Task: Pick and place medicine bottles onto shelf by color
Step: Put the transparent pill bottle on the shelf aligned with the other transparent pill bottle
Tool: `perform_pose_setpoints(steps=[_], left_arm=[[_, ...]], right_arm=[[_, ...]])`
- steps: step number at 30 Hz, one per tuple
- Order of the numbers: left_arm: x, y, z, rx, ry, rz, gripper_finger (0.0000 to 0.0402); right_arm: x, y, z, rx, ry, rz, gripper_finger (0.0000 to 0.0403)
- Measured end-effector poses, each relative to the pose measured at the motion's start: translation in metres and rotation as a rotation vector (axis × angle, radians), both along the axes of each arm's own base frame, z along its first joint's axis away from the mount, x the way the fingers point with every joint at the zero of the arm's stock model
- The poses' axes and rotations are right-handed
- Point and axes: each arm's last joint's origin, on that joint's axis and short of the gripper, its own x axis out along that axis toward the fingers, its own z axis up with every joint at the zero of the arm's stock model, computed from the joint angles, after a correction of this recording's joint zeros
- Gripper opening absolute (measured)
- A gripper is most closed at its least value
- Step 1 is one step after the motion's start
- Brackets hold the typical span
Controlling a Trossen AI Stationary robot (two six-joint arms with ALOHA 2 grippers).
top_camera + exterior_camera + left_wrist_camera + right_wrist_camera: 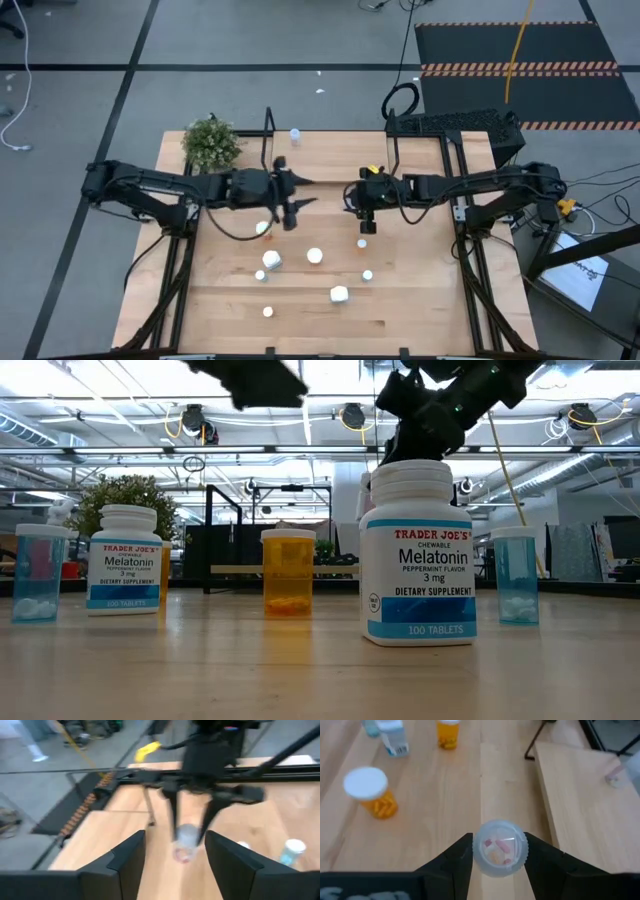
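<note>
desk (420,320): wood, bottles scattered toward its front half | shelf (330,155): along back edge, one bottle (295,134) on it | left gripper (290,205): mid-desk, released, fingers spread | right gripper (498,855): beside shelf, grasping clear bottle (499,847)

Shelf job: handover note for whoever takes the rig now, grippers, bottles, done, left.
Right gripper: shut on a clear bottle, held just in front of the shelf.
Left gripper: open, empty, raised mid-table, facing the right arm.
Done: one pale bottle stands on the shelf.
Left: the held bottle still to be placed; orange bottles, white melatonin bottles and blue bottles remain scattered on the table.
</note>
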Motion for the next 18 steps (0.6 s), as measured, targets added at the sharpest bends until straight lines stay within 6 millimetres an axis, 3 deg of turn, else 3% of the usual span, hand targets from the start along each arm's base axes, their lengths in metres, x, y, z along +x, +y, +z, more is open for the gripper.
perform_pose_setpoints(steps=[9, 18], left_arm=[[0.045, -0.002, -0.018, -0.017, 0.138, -0.028, 0.0284], [0.063, 0.001, -0.042, -0.043, 0.185, -0.007, 0.0319]], right_arm=[[-0.005, -0.004, -0.005, -0.024, 0.074, 0.011, 0.0153], [-0.010, -0.006, 0.010, -0.061, 0.010, 0.026, 0.0153]])
